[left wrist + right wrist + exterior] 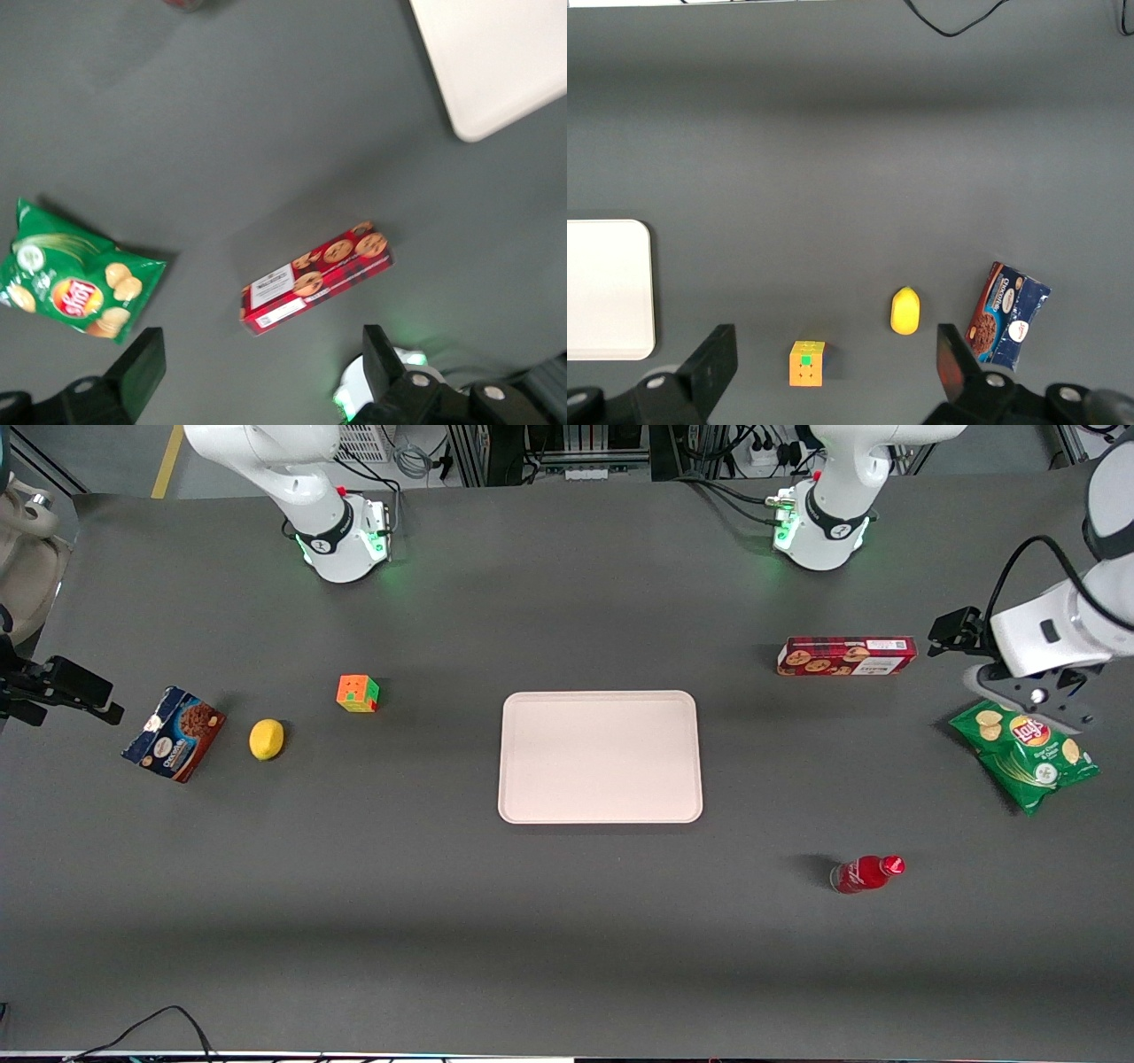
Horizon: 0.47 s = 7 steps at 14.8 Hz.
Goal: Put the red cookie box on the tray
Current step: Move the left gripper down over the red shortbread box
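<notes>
The red cookie box [846, 655] lies flat on the dark table, a little farther from the front camera than the tray [600, 757] and toward the working arm's end. The pale pinkish tray sits mid-table with nothing on it. My gripper [1032, 707] hangs above the table beside the box, over the far end of a chips bag. In the left wrist view the gripper [261, 354] is open, its black fingers [142, 359] wide apart with nothing between them. The cookie box [317, 276] lies below, close to the gap, and a corner of the tray [496, 53] shows.
A green chips bag [1028, 753] lies under the gripper at the working arm's end. A small red bottle [866, 873] lies nearer the front camera than the tray. A colour cube [357, 693], a lemon [267, 739] and a dark-blue cookie box [174, 732] lie toward the parked arm's end.
</notes>
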Each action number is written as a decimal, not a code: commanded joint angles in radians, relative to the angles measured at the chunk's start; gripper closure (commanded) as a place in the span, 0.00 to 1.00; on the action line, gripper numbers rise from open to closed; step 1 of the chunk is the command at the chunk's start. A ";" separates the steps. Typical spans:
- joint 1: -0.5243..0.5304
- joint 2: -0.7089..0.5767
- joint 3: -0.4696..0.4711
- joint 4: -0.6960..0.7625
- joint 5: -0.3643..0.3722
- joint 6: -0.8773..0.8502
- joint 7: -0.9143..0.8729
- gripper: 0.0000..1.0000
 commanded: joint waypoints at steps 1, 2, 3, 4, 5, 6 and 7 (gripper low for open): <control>-0.017 -0.031 -0.003 -0.139 0.056 0.111 0.267 0.00; -0.018 -0.060 -0.003 -0.203 0.056 0.168 0.325 0.00; -0.018 -0.080 -0.003 -0.269 0.056 0.217 0.377 0.00; -0.017 -0.100 -0.003 -0.341 0.056 0.277 0.422 0.00; -0.017 -0.126 -0.003 -0.419 0.056 0.363 0.477 0.00; -0.015 -0.155 -0.003 -0.509 0.056 0.461 0.532 0.00; -0.009 -0.172 0.000 -0.582 0.056 0.533 0.588 0.00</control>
